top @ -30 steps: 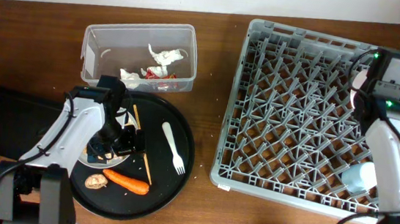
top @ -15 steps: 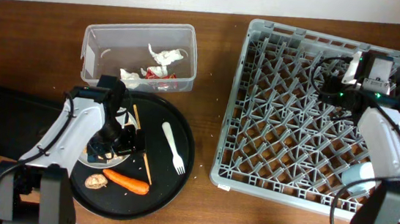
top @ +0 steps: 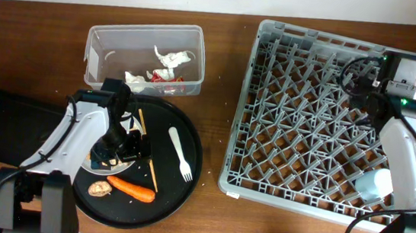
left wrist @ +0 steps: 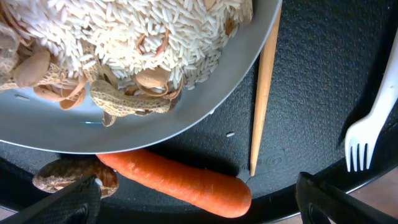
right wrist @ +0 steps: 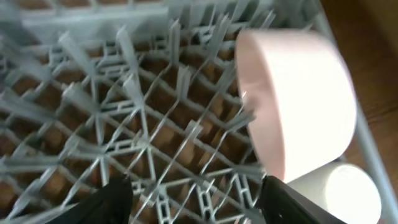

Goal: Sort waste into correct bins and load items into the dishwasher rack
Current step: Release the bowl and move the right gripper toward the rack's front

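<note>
Our right fingers [right wrist: 196,205], wide and empty, have backed toward three o'clock, leaving the pale bowl [right wrist: 298,99] racked; left fingers [left wrist: 196,194] hang wide above the carrot [left wrist: 161,177].

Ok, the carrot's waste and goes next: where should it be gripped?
Grip the carrot across its middle, from straight above, jaws spanning its width: it lies flat on the round tray, a nut lump at one end, a chopstick tip by the other.
</note>
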Controlling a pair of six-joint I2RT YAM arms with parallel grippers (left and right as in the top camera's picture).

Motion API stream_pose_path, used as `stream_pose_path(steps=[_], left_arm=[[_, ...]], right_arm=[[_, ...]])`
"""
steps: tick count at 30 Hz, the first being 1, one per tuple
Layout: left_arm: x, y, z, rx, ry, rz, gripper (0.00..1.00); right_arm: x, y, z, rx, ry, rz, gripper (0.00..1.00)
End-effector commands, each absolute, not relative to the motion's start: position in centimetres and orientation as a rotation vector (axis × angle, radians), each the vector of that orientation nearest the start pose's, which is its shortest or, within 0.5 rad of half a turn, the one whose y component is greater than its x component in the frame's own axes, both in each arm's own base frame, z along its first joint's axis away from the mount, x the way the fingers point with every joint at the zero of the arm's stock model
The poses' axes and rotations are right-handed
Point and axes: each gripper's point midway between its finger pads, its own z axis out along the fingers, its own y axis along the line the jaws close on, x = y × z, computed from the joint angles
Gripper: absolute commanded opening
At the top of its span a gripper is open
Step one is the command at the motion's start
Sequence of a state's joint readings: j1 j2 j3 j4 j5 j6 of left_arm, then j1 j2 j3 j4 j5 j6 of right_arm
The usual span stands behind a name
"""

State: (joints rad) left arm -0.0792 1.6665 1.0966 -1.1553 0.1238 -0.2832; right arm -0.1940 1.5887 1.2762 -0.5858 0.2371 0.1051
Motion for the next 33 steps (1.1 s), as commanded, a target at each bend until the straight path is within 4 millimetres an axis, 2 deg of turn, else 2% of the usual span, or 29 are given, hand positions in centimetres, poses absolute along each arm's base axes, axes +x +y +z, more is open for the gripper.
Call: stream_pose_path(steps=[1,4,6,8,9,10,11,12,13,16,19,26,28,30,31,32,33], left_arm=[[24.3,-4.3,5.3,-0.323,3.297,-0.175,0.99],[24.3,-4.3,5.3,-0.323,3.297,-0.175,0.99],[24.3,-4.3,5.3,-0.323,3.297,-0.175,0.99],[24.3,-4.3,5.3,-0.323,3.297,-0.175,0.99],[24.3,-4.3,5.3,-0.323,3.297,-0.175,0.99],[24.3,-4.3,5.3,-0.323,3.297,-0.175,0.99],[24.3,-4.3,5.3,-0.323,3.297,-0.175,0.99],[24.3,-4.3,5.3,-0.323,3.297,-0.175,0.99],[24.4,-4.3,5.3,-0.322,3.296,-0.174,0.99],[24.4,-4.3,5.3,-0.322,3.293,-0.176,0.99],[24.4,-4.3,5.3,-0.322,3.293,-0.176,0.99],[24.4,-4.3,5.3,-0.322,3.293,-0.176,0.99],[24.4,-4.3,5.3,-0.322,3.293,-0.176,0.99],[24.4,-4.3,5.3,-0.322,3.295,-0.175,0.99],[24.4,-4.3,5.3,-0.322,3.295,-0.175,0.99],[24.4,-4.3,5.3,-0.322,3.295,-0.175,0.99],[24.4,-4.3,5.3,-0.322,3.293,-0.176,0.99]], right_arm=[[41.3,-11.6,17.0,0.463,2.424,-0.277,0.70],[42.1,-11.8,16.8,0.461,2.405,-0.276,0.70],[42.7,-12.1,15.8,0.455,2.414,-0.291,0.70],[42.4,-13.5,14.2,0.489,2.442,-0.403,0.70],[42.0,-14.5,14.1,0.514,2.440,-0.484,0.70],[41.7,-15.5,14.4,0.539,2.419,-0.563,0.70],[40.9,-17.6,16.0,0.602,2.354,-0.740,0.71],[40.2,-18.7,17.3,0.647,2.312,-0.840,0.72],[40.0,-18.9,18.4,0.655,2.291,-0.872,0.72],[39.6,-18.7,19.6,0.696,2.255,-0.850,0.72],[38.7,-18.2,18.5,0.729,2.307,-0.818,0.72],[38.4,-16.7,17.1,0.709,2.396,-0.710,0.72],[38.5,-14.8,16.8,0.680,2.446,-0.547,0.73],[38.3,-12.1,17.6,0.628,2.483,-0.337,0.76],[37.9,-11.4,17.9,0.615,2.492,-0.289,0.78],[37.5,-10.6,18.3,0.601,2.505,-0.235,0.81],[36.4,-8.9,18.6,0.577,2.543,-0.131,0.92]])
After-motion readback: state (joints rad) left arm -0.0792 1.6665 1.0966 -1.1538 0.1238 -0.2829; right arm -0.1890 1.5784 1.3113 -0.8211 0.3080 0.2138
